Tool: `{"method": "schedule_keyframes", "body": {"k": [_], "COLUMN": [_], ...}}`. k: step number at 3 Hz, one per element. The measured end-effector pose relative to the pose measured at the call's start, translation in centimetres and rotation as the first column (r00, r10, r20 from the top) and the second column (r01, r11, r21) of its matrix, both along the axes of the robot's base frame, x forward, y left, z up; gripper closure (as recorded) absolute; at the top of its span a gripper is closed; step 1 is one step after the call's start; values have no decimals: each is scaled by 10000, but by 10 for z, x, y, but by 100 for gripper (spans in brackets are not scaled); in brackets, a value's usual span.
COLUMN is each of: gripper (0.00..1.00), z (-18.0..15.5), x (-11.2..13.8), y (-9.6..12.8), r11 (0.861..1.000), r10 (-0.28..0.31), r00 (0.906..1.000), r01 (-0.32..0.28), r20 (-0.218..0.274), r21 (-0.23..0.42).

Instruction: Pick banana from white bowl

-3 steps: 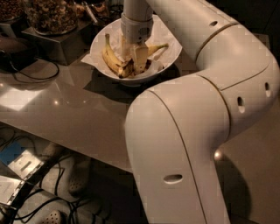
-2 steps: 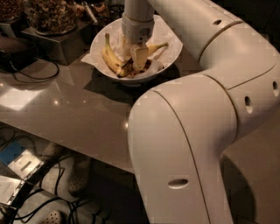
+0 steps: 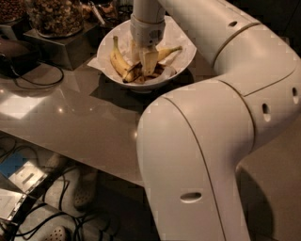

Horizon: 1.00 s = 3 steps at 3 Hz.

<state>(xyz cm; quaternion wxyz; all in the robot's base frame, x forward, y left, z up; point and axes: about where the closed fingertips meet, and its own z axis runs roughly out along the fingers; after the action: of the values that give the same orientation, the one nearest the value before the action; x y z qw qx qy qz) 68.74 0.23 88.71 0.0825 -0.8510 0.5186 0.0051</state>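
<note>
The white bowl (image 3: 186, 61), lined with crumpled white paper, stands at the back of the grey table. The banana (image 3: 118, 61) lies on its left side, with its thin stem pointing up and away and a dark brown patch at its near end. A second yellow banana (image 3: 168, 52) lies to the right, partly hidden by my gripper. My gripper (image 3: 149, 63) reaches straight down into the middle of the bowl, among the bananas and just right of the banana's dark end. The arm's wrist hides the bowl's centre.
Glass jars of nuts (image 3: 56, 14) stand on a metal stand (image 3: 51, 47) left of the bowl. A black cable (image 3: 33, 77) loops on the table (image 3: 70, 122). My large white arm (image 3: 202, 155) fills the right half. Cables and shoes (image 3: 84, 193) lie on the floor below the table edge.
The gripper stays down in the bowl at nearly the same spot. The near arm link has shifted slightly. The bananas have moved slightly.
</note>
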Motion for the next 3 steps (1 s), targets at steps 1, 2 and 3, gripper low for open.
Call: {"method": "schedule_keyframes", "body": {"k": [1,2,3], "gripper": [100,100,100], "z": [4,35,35], "x": [4,-13,-10], "y": [1,-9,-7], "r11": [9997,9965,9963], "r10": [-148,-795,-792], "r00": [9997,9944,9937], "r01": [144,774,762], "r20": [208,696,799], "r21": [207,322,399]}}
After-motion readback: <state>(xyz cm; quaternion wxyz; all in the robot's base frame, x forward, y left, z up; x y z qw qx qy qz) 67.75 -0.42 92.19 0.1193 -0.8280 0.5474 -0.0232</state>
